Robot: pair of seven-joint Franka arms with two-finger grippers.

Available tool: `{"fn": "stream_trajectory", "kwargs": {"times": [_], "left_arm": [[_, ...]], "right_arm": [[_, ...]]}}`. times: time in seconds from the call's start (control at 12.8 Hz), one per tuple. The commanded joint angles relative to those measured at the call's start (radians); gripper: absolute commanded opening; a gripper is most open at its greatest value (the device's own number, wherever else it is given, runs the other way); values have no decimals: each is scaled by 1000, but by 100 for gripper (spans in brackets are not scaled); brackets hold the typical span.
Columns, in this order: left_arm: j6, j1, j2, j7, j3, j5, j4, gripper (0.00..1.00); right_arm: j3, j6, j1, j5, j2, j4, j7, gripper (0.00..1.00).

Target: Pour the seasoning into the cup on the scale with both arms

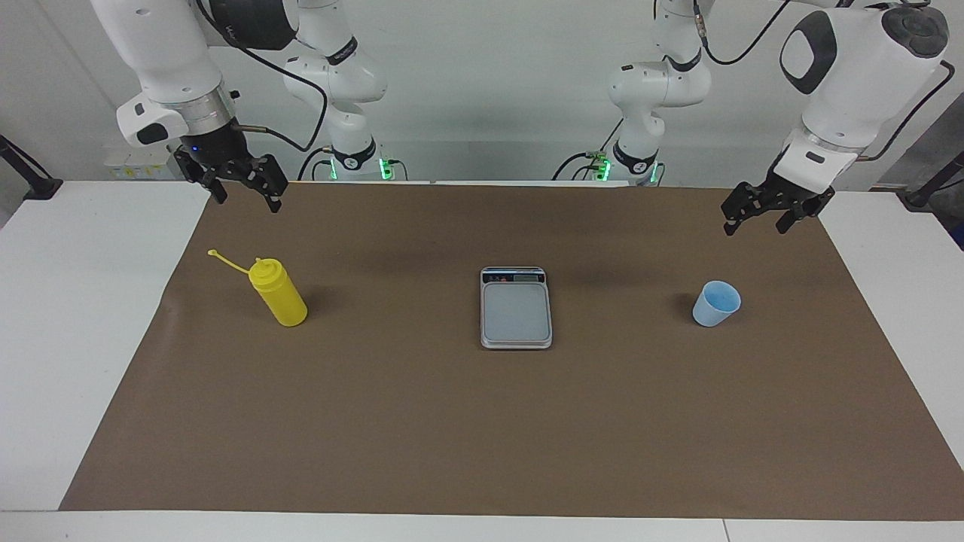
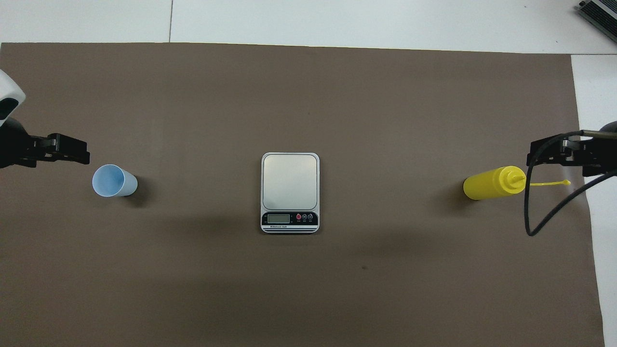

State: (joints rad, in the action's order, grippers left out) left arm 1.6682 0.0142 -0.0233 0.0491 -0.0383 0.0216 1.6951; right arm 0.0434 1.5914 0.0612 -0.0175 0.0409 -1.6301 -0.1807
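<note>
Three things wait on the brown mat of my desk: the scale in the middle, bare, its display strip on the edge nearer to me; the cup upright toward my left arm's end; the seasoning upright toward my right arm's end, its tip cap hanging off on its tether.

Trouble could start with the cup, which I judge light and tapered: a careless pinch might squash it or tip it, and set down off-centre it could slide off the scale. The bottle's nozzle looks uncapped, so squeezing hard while lifting may spill seasoning early.

My left gripper hangs in the air near the cup, fingers spread wide and holding nothing. My right gripper hangs near the bottle, fingers likewise apart and empty, wrist angled downward; how high it sits I can only guess.
</note>
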Motion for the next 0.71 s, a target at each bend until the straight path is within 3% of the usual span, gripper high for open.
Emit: {"fn": "stream_trajectory", "kwargs": {"times": [0.0, 0.63], "left_arm": [[15, 6, -17, -21, 0, -15, 15, 100], [15, -2, -23, -25, 3, -14, 28, 100]], "right_arm": [[6, 9, 14, 19, 22, -25, 17, 100], [6, 9, 14, 19, 22, -25, 17, 100]]}}
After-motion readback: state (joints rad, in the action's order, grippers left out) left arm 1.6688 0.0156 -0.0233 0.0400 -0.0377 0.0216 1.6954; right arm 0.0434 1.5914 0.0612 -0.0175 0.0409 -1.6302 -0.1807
